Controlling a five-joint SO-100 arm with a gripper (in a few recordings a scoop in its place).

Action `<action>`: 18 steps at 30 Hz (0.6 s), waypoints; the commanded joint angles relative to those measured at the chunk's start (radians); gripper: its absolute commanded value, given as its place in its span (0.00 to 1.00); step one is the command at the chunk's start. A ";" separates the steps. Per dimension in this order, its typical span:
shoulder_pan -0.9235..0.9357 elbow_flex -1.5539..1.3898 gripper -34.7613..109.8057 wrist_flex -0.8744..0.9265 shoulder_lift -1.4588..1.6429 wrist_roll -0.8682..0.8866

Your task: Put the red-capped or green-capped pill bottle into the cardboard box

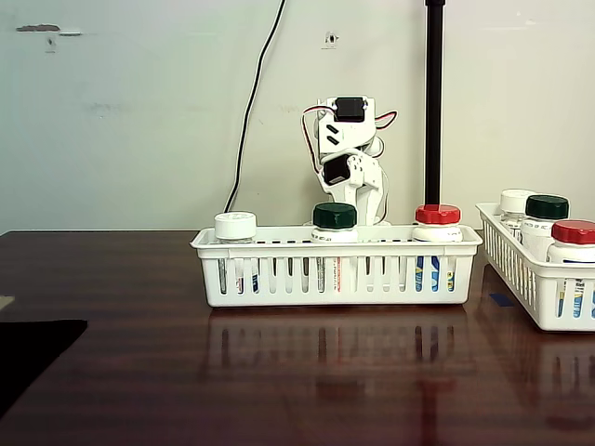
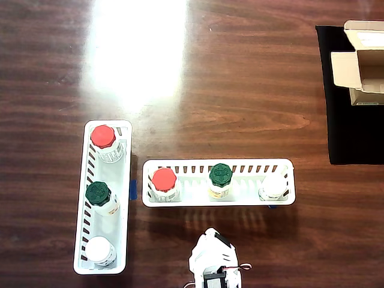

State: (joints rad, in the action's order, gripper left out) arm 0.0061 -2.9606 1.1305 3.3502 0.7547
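Readable text: none in either view.
Bottle labels [image 1: 337,275]: coloured print seen through the basket [image 1: 279,279] slats in the fixed view, too small to read.
Cardboard box [image 2: 363,63]: flaps open in the overhead view, no lettering legible.

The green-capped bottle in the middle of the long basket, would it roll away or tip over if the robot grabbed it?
The green-capped bottle stands upright in the white basket, so the slatted walls would probably stop it rolling. It looks like hard plastic, so likely stiff and not squishy. Its round, smooth sides might slip a little, and being taller than the basket, it could tip if pushed near the cap.
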 commanded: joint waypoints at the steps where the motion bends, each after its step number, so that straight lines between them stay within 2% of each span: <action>1: 0.117 0.000 0.25 -0.179 0.086 0.624; 18: 0.097 0.000 0.25 -0.172 0.086 0.652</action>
State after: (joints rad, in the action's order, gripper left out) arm 0.0813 -2.9621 0.9618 3.3502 1.3913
